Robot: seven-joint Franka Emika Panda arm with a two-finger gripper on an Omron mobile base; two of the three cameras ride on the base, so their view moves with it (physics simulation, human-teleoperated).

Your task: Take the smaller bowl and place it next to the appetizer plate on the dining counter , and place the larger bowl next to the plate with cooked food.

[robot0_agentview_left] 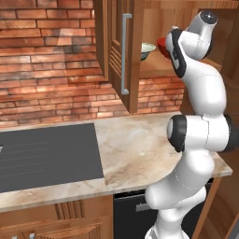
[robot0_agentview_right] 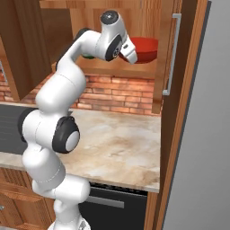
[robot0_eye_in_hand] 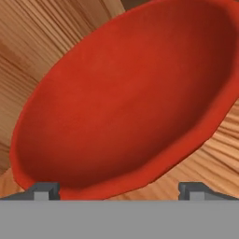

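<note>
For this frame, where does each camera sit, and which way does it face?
Left base view: behind the arm's left, facing the open cabinet; arm at right, pale bowl beside the red bowl.
Right base view: behind its right, facing the same cabinet; arm at left.
Hand view: on the hand, looking into the red bowl; open gripper, fingertips at bottom.
All three share the red bowl.

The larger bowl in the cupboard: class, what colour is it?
Plain glossy red; the larger bowl shows best in the hand view.
</note>
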